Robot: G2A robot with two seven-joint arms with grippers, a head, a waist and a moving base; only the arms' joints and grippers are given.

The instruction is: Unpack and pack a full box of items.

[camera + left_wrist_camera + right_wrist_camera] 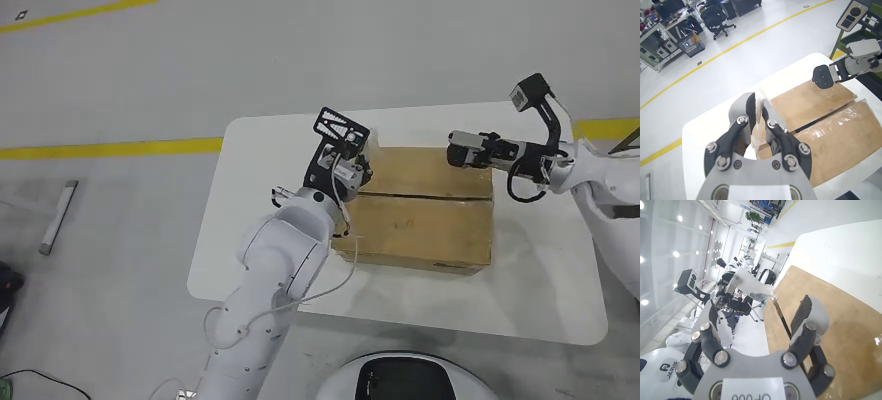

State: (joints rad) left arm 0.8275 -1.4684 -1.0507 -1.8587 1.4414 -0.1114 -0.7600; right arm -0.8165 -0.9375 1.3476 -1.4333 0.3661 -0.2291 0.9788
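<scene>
The step in hand looks like stripping the sealing tape so the flaps can be opened. The left gripper (759, 108) is clamped on a strip of clear tape (755, 286), lifted off the end of the cardboard box (420, 215) at the centre seam (420, 197). The box sits closed in the middle of the white worktop (540, 290).

To do this well, I would pull the strip back low along the seam rather than straight up. The film is thin and stretchy, already bunched into a crumpled rope, and a steep or jerky pull could snap it or tear the paper face. The right gripper (757, 315) hangs with its fingers apart just over the far flap (810, 100). Whether it touches the flap I cannot tell. Pressing down there would probably stop the light box from sliding or lifting.

The cardboard is plain brown and matt on the far flap. The near flap (838, 132) carries a glossy, wrinkled layer of tape and bows slightly upward. A dark slit shows between the flaps. The worktop is smooth, with rounded corners.
</scene>
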